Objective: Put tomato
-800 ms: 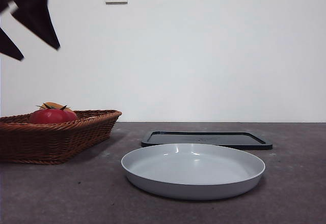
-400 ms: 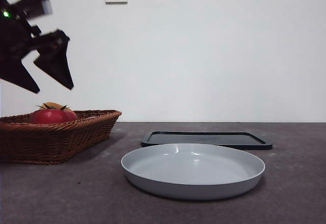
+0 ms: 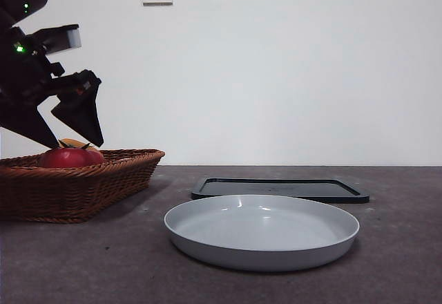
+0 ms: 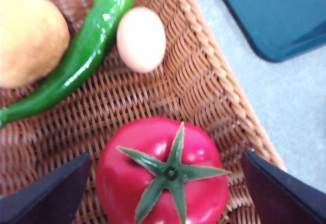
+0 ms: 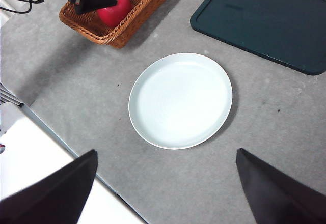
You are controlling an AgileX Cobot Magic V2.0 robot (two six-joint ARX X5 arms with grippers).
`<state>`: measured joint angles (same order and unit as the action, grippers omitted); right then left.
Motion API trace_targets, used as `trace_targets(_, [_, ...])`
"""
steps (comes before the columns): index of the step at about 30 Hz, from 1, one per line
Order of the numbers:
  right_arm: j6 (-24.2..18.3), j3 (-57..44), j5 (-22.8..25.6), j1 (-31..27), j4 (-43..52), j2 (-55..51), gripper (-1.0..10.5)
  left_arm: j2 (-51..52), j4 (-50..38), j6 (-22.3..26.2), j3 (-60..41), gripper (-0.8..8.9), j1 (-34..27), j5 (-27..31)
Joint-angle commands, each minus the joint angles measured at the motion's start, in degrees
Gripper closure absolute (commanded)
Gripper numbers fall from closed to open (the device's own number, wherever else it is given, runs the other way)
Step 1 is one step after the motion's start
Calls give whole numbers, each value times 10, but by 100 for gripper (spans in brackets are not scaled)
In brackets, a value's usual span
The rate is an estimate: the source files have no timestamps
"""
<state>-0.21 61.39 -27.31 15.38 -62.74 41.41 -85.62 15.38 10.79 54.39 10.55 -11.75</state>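
Observation:
The glossy red tomato [image 4: 163,175] with its green stem lies in a brown wicker basket [image 4: 204,81], near the basket's corner. My left gripper [image 4: 166,154] hangs open just above it, one jaw on either side, neither touching it. In the front view the tomato [image 3: 68,157] peeks over the basket [image 3: 83,186] rim at the left, with the left gripper [image 3: 77,145] right over it. From the right wrist view, the tomato [image 5: 114,10] is partly covered by the left arm. My right gripper [image 5: 167,152] is open and empty, high above the table.
A yellow-orange fruit [image 4: 30,38], a green pepper [image 4: 81,56] and an egg [image 4: 141,39] share the basket. A grey round plate [image 3: 262,231] sits mid-table, a flat black tray [image 3: 280,188] behind it. The table edge [image 5: 76,152] runs below the right gripper.
The left gripper has come down from the upper left corner to just above the basket and tomato. Nothing else has moved.

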Motion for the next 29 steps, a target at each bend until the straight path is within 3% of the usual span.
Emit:
trace_targets(1, [-4,10,-1,3,5,5,515,-16,-4,13,13,335,2,2])
trace_targets(14, [-4,10,-1,3,5,5,515,-52,-1,18,13,339,2,2])
trace_targets(17, [-4,10,-1,3,5,5,515,-52,-2,18,13,364,2,2])
trace_targets(23, [-4,10,-1,3,5,5,515,-51,-1,16,13,542,2,2])
trace_targets(29, [-4,10,-1,3,5,5,515,-32,0,0,21,542,2,2])
